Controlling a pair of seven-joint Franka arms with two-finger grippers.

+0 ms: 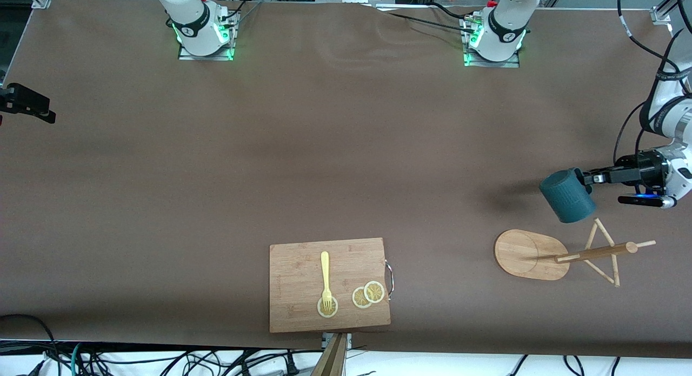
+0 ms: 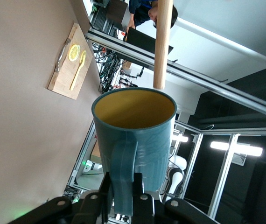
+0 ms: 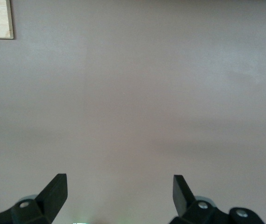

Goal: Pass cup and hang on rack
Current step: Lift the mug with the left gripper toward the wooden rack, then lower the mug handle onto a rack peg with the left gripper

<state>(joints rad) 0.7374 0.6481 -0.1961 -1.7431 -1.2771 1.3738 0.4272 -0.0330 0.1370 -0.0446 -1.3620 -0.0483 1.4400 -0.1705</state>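
The left pincer [image 1: 588, 179], pressed tight on the handle of the cup [image 1: 566, 195], holds the mug on its side in the air over the left arm's end of the surface [image 1: 346, 149], just above the rack [image 1: 562, 254]. The hand-over looks complete; hanging is what remains, and no peg yet passes through the handle. In the left wrist view a wooden peg [image 2: 162, 44] crosses just past the cup's rim. The mug is dark teal with a ribbed wall, a mustard-yellow interior and a loop handle. The bamboo rack stands nearer the front camera than the cup's shadow. The right pincer [image 3: 119, 193] waits, fingers spread and empty, over bare surface. A cutting board [image 1: 330, 284] carries a fork [image 1: 325, 276] and lemon slices [image 1: 368, 294].
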